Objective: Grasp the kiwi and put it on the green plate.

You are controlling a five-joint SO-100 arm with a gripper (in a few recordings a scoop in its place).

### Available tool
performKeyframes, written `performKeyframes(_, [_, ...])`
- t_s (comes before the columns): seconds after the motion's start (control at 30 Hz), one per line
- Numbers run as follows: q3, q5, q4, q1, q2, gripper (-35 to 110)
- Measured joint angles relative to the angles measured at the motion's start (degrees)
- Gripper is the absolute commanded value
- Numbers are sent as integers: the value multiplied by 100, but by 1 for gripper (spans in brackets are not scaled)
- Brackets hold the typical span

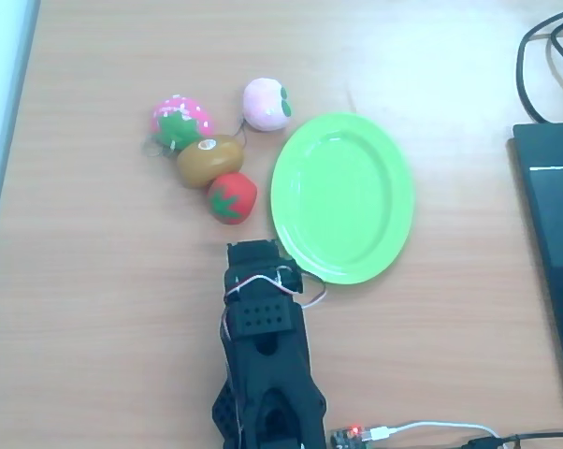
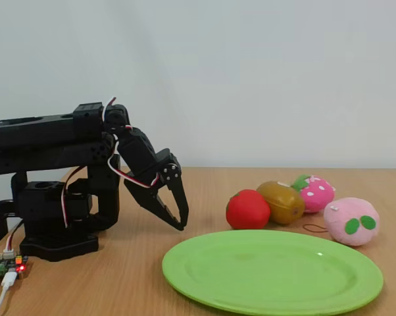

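Observation:
The olive-brown kiwi (image 1: 209, 159) (image 2: 281, 201) lies on the wooden table, touching a red tomato toy (image 1: 231, 196) (image 2: 248, 209) and a pink strawberry toy (image 1: 180, 122) (image 2: 314, 193). Right of them in the overhead view sits the lime-green oval plate (image 1: 342, 196) (image 2: 270, 270), with nothing on it. My black gripper (image 1: 256, 247) (image 2: 178, 224) hangs low over the table, just off the plate's near-left rim and a short way from the tomato. Its fingertips meet and hold nothing.
A pale pink peach toy (image 1: 266, 103) (image 2: 351, 220) lies beyond the plate's far edge. A black flat device (image 1: 553, 243) and cables (image 1: 543, 65) occupy the right side in the overhead view. A control board (image 1: 352, 435) (image 2: 7, 263) sits by the arm's base.

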State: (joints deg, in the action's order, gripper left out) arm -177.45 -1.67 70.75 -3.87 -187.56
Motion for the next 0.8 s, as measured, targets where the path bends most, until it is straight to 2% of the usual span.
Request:
performKeyframes(0.23, [0, 0, 0, -70, 0, -5])
performKeyframes(0.57, [9, 202, -53, -70, 18, -8])
performKeyframes(0.8, [967, 281, -281, -158, 932, -8])
